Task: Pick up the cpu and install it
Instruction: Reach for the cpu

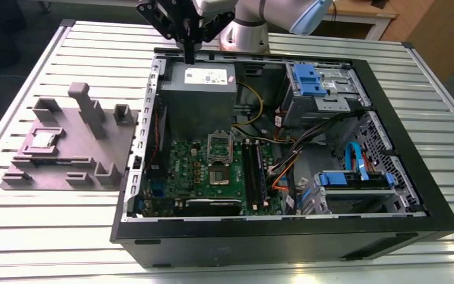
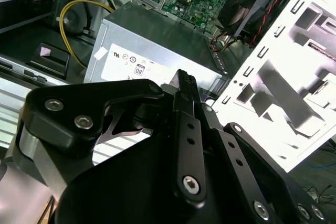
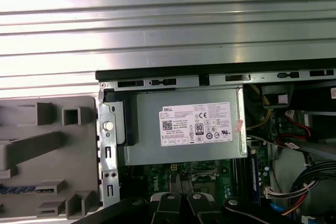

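Note:
The cpu [image 1: 44, 139], a small silver square, lies in a recess of the grey plastic block tray [image 1: 77, 171] at the exterior view's left, outside the computer case. My gripper [image 1: 189, 58] hangs above the far wall of the open case, over the grey power supply [image 1: 198, 89], well apart from the cpu. Its thin black fingers point down and are pressed together with nothing between them. In both wrist views the gripper [image 3: 180, 182] [image 2: 184, 77] looks down on the power supply [image 3: 184, 129]. The green motherboard [image 1: 191, 171] carries the metal-framed socket [image 1: 218, 171].
The black case [image 1: 290, 236] lies on its side on a slatted metal table [image 1: 54, 236]. Inside are blue-tabbed drive cages [image 1: 321, 83], a second cage [image 1: 353, 183], and loose yellow, orange and blue cables [image 1: 290, 160]. The tray [image 3: 47, 150] has upright posts [image 1: 85, 109].

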Controlling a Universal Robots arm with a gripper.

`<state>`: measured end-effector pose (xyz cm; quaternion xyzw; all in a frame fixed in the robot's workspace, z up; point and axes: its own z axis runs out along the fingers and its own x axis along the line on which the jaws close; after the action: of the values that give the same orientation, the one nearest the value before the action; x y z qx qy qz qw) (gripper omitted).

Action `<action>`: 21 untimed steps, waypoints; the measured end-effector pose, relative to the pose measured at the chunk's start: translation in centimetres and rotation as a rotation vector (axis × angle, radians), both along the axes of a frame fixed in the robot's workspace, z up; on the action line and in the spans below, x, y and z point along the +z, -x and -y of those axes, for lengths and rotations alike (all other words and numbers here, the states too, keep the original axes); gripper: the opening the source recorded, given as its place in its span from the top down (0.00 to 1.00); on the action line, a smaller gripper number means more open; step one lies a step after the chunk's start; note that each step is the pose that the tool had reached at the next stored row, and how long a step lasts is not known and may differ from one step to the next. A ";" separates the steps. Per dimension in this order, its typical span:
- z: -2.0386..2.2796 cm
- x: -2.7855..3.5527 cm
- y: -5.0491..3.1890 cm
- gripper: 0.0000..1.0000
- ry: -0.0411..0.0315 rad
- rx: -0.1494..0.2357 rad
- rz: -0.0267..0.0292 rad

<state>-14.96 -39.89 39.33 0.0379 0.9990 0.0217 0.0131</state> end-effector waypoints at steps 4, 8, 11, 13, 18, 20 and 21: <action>0.00 0.00 0.16 0.90 0.0000 0.000 0.0000; 0.00 0.00 0.41 0.90 0.0000 0.000 0.0000; 0.00 0.00 0.61 0.90 0.0000 0.000 0.0000; 0.00 0.00 0.70 0.90 0.0000 0.000 0.0000; 0.00 -0.01 0.87 0.90 -0.0001 0.000 0.0000; 0.00 -0.01 0.92 0.90 0.0000 0.000 0.0000; 0.00 -0.01 0.95 0.90 0.0000 0.000 0.0000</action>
<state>-15.91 -39.89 39.32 0.0379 0.9990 0.0217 0.0131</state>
